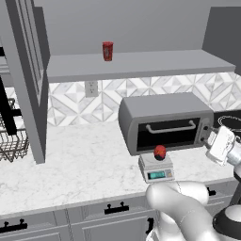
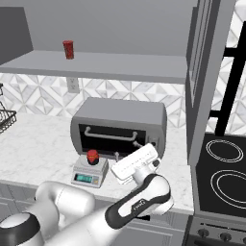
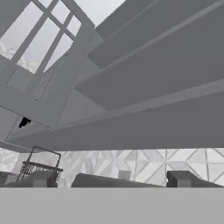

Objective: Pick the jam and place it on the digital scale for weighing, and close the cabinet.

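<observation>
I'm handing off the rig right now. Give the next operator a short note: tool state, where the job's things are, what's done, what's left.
Tool: holds nothing, open, raised beside the toaster oven.
Jam: sits on the digital scale, in front of the toaster oven. That step is done.
Cabinet: doors stand open on both sides of the shelf.
Left: swing both doors shut.
A red can on the shelf is not part of the job.
</observation>
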